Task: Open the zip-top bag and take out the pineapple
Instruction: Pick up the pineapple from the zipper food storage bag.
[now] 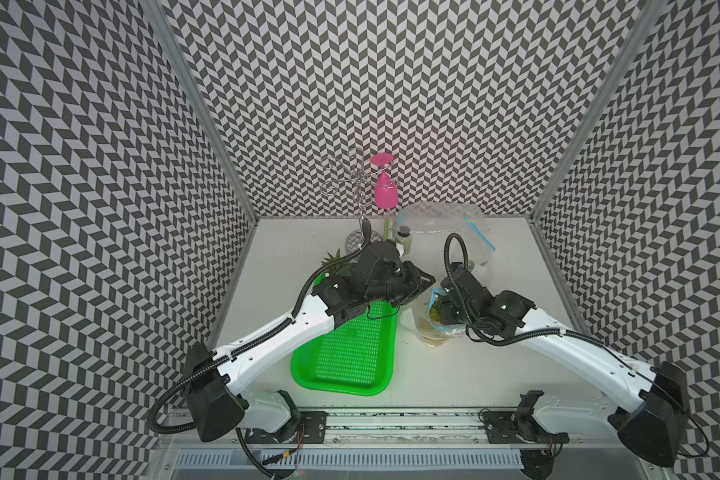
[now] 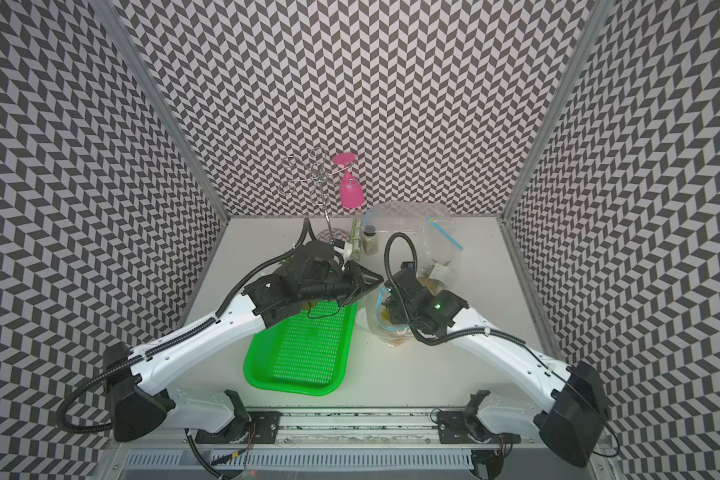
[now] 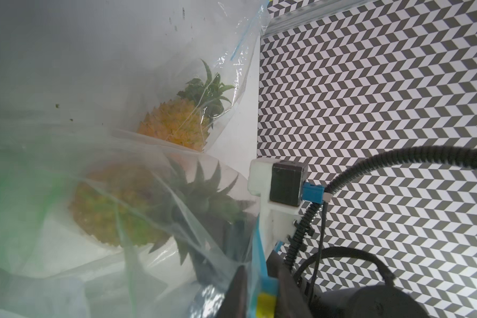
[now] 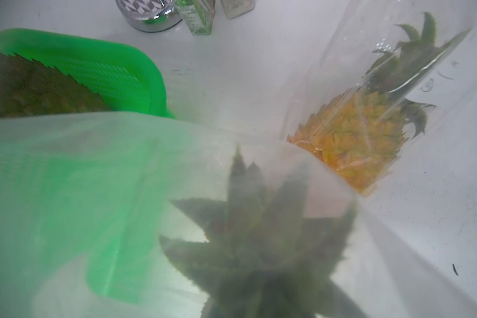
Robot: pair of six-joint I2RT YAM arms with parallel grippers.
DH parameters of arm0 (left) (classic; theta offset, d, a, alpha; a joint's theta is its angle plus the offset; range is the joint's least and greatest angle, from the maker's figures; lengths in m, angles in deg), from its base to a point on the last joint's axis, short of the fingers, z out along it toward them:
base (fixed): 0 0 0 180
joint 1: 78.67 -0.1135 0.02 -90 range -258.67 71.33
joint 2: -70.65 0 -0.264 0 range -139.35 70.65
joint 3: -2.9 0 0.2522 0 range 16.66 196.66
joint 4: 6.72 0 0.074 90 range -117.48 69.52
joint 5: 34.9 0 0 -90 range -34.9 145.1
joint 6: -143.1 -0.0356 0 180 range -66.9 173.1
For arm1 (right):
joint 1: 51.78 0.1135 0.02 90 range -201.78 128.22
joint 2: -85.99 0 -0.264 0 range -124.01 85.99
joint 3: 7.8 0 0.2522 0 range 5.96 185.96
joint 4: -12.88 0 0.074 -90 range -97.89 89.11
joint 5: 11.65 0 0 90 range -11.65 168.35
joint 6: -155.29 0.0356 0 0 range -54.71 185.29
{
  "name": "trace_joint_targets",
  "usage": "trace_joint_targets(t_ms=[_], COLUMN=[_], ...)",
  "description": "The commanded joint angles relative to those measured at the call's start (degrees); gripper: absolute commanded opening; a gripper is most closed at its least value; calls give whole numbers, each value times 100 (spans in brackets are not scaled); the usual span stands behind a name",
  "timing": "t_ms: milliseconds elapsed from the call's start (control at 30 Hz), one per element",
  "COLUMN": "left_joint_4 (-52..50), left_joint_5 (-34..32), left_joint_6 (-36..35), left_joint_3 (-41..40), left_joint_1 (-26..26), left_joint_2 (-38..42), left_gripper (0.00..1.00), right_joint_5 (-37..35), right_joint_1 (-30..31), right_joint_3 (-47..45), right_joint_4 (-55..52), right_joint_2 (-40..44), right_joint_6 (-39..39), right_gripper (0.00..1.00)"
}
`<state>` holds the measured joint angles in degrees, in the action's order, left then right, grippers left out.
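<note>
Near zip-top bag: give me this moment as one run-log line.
near bag: pineapple inside | left gripper: at zip strip, grip unclear | right gripper: shut at bag mouth | green tray: second pineapple on it

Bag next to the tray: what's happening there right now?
Both grippers are at the bag, which sits beside the tray with the pineapple inside. The left gripper is at the blue zip strip; the right gripper is shut at the bag's mouth, though what it pinches is hidden. A second bag lies farther back.
</note>
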<state>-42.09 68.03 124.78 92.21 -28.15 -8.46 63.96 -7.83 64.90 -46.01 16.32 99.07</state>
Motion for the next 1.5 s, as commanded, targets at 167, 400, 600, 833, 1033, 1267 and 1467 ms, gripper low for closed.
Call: trace_joint_targets(t_ms=[167, 400, 600, 833, 1033, 1267, 1467], left_joint_4=[-873, -1713, -1894, -876, -175, 401, -813], left_joint_5=[-1272, -812, -397, -213, 234, 52, -663], left_joint_6=[-299, 147, 607, 1500, 1797, 1614, 681], left_joint_3=[905, 1604, 1985, 1509, 1138, 1243, 1844], left_joint_1=[-300, -1052, -1226, -1404, -1333, -1347, -1545], left_joint_2=[360, -290, -929, -1027, -1186, -1464, -1711], left_gripper=[90, 97, 100, 100, 100, 45, 0], right_joint_5=[931, 2249, 2993, 3615, 3953, 4260, 4316], right_joint_1=[-1014, -2160, -2556, -2730, -2788, -2820, -3079], right_joint_3=[1410, 2501, 2912, 2685, 2528, 2645, 3350], right_joint_4=[109, 320, 625, 900, 1030, 1145, 796], right_joint_2=[693, 474, 261, 400, 511, 559, 559], right_joint_6=[-386, -747, -633, -350, -150, 119, 0], right_gripper=[0, 0, 0, 0, 0, 0, 0])
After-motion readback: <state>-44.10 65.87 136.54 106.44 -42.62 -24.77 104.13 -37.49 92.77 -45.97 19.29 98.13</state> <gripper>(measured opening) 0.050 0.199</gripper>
